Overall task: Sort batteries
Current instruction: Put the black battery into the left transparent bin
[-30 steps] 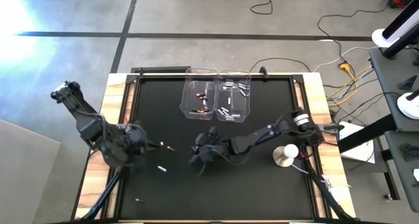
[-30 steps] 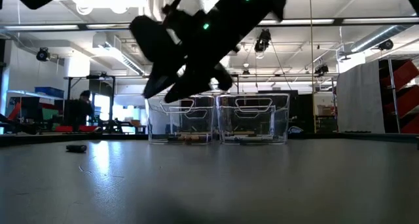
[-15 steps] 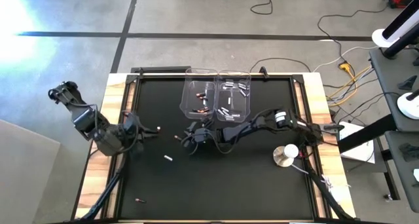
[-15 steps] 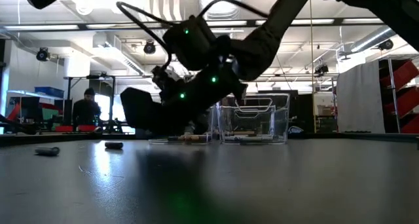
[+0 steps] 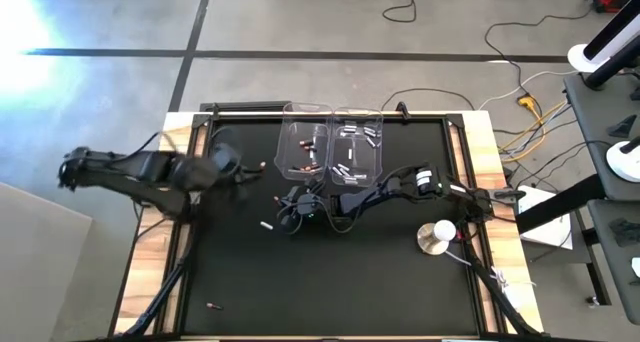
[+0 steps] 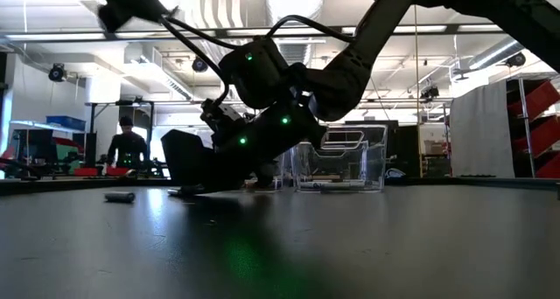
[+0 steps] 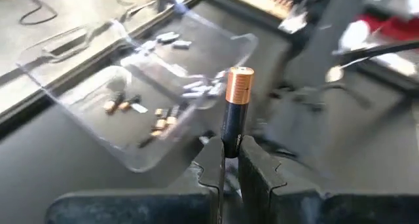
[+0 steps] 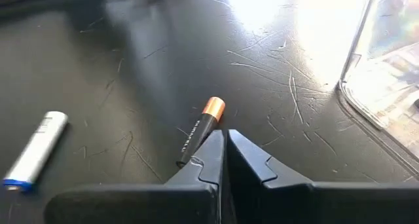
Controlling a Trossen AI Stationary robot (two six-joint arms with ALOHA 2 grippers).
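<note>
My left gripper [image 7: 228,152] is shut on a dark battery with a copper end [image 7: 234,109]. It is up over the table's left part [image 5: 250,168], short of two clear bins [image 5: 305,152] [image 5: 358,152] that hold batteries. My right gripper [image 8: 223,137] is shut low at the table's middle [image 5: 287,208]. Nothing is between its fingers. A dark-and-copper battery [image 8: 198,132] lies on the mat along one finger's outer side. A silver-white battery [image 8: 36,150] [image 5: 267,224] lies on the mat nearby. My left gripper pinches the battery's dark end [image 7: 230,137] between its two fingers. The battery runs on in line with the fingers, its copper end [image 7: 239,86] sticking out past the tips. The fingers come from the table's left, slanting down. The battery is lifted clear of the table. My right gripper has its shut fingers [image 8: 208,149] right beside the dark-and-copper battery on the mat; I cannot tell whether the finger touches it.
A round white-and-metal disc [image 5: 436,237] sits at the right of the mat. One more small battery [image 5: 212,306] lies near the front left. Wooden strips [image 5: 480,152] edge the black mat. A person [image 6: 129,146] stands in the room beyond the table.
My left gripper has swung from the near left toward the far edge and the bins, carrying its battery. My right gripper has gone down and toward the far left to the mat and has shut. The silver-white battery has shifted toward the far right.
</note>
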